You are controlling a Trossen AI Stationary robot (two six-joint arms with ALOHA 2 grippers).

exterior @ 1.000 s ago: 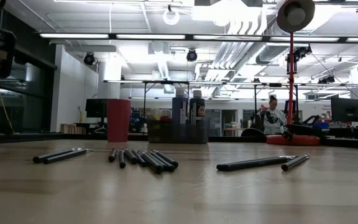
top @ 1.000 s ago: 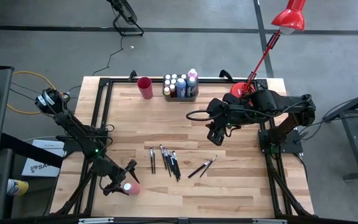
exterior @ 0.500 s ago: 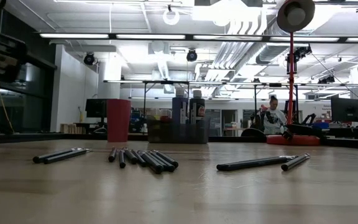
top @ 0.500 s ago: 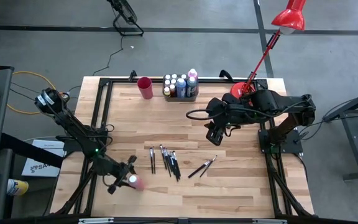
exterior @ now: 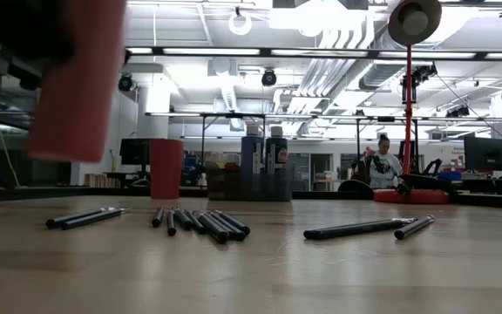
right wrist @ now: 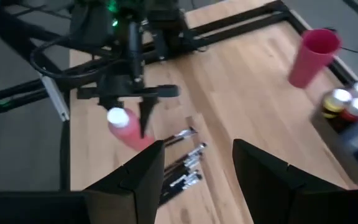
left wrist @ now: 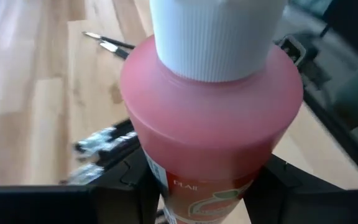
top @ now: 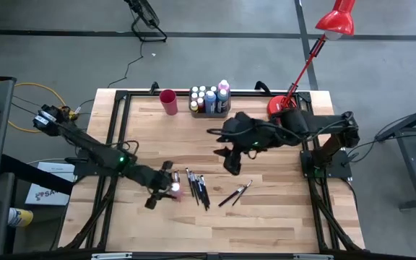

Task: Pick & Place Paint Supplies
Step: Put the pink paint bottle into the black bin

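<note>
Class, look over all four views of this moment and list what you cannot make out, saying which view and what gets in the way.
- Pink paint bottle label, left wrist view: cut off by the bottom edge and flanked by the left gripper fingers.
- Bottles in the grey tray, low view: they stand in shadow, so colours are unreadable.
- Paintbrushes count, high view: too thin and bunched.
- Person, low view: far off, small.
- Right gripper finger bases, right wrist view: cut off by the bottom edge.

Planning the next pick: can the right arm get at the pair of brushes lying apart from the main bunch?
Probably yes. The right gripper hangs open, empty, just beyond that brush pair, nothing between. The left gripper, holding the pink bottle, is left of the main bunch.
</note>
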